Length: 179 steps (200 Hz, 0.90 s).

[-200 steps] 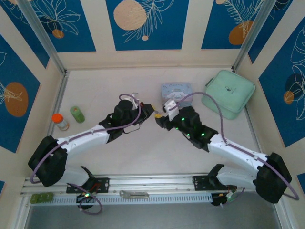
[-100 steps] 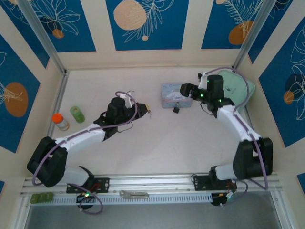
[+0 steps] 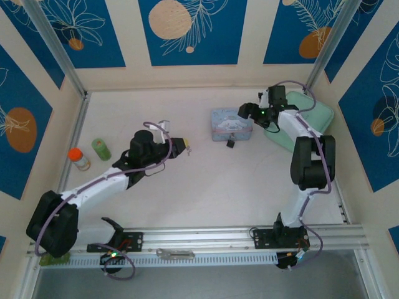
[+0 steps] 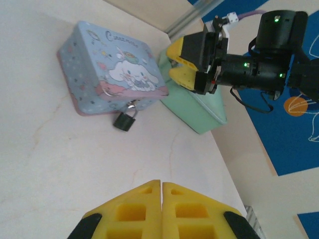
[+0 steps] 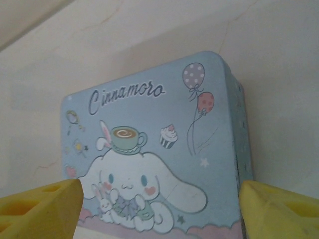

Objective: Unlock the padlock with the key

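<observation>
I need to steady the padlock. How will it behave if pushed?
The padlock likely pivots rather than slides, since its shackle is hooked through the tin's clasp. Small with a thin shackle, it is probably light and rigid, and may flop back.

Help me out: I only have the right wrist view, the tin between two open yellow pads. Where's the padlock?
Observer: The padlock hangs off the tin's wall nearest the arm bases, its body resting on the table.
Operator: And the left claw?
Observer: The left claw is shut, pads pressed together, pointing towards the padlock but well short of it.
Operator: Anything beside the tin?
Observer: A mint-green case lies right next to it, close by the right claw.
</observation>
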Each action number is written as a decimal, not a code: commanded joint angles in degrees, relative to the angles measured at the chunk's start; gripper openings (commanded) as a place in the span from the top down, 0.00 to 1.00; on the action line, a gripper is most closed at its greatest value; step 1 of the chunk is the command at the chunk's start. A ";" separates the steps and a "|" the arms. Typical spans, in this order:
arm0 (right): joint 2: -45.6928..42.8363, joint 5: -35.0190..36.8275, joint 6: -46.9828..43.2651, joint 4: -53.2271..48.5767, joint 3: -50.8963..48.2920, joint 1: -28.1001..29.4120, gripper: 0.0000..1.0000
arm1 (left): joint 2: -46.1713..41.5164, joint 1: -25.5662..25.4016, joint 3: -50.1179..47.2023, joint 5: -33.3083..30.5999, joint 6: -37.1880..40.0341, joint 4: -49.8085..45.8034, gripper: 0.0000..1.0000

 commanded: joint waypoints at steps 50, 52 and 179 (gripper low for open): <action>5.77 9.29 -7.48 -6.57 6.14 4.58 0.18 | -5.18 2.76 -4.14 -3.32 -1.52 1.81 1.00; 6.04 9.35 -7.72 -6.68 6.38 4.74 0.18 | -5.14 2.81 -4.14 -3.30 -1.62 1.89 1.00; 18.79 12.37 -21.29 -17.01 21.09 23.54 0.30 | -6.27 3.12 -7.15 -2.09 -5.37 9.24 1.00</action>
